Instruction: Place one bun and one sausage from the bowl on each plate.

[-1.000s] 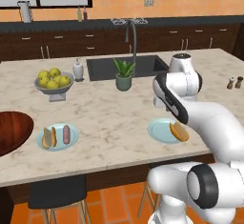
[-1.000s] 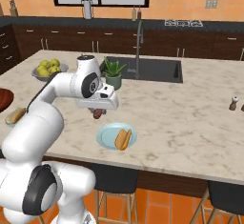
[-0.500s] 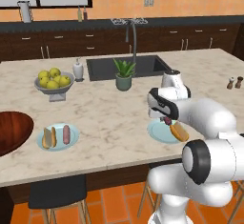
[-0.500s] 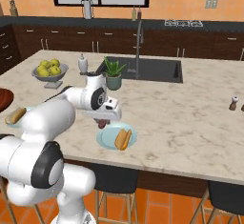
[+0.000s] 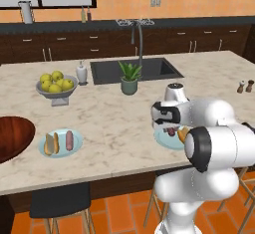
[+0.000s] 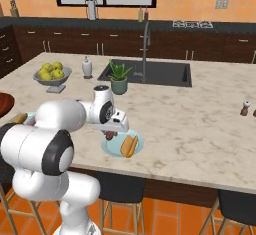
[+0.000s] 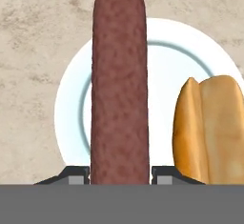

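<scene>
In your left base view, take the sink (image 5: 133,70) as the landmark. Well in front of it and to its right, near the counter's front edge, the gripper (image 5: 171,130) hangs low over a pale blue plate (image 5: 164,140), with a sausage (image 5: 171,131) pinched between its fingers. A bun (image 5: 182,134) lies on that plate beside it. Far to the sink's left, the wooden bowl (image 5: 12,137) sits at the counter's end, and a second plate (image 5: 61,144) with a bun (image 5: 49,144) and a sausage (image 5: 69,140) lies just beside it.

In your right base view, the plate (image 6: 137,146) sits in front of the sink (image 6: 150,72), toward its left; the gripper (image 6: 110,135) holds the sausage (image 6: 110,136) over the plate's left rim, the bun (image 6: 129,145) to its right.

In your hand view, the fingers (image 7: 164,174) clamp the sausage (image 7: 118,85) from both sides, above the plate (image 7: 164,75), with the bun (image 7: 209,127) alongside
</scene>
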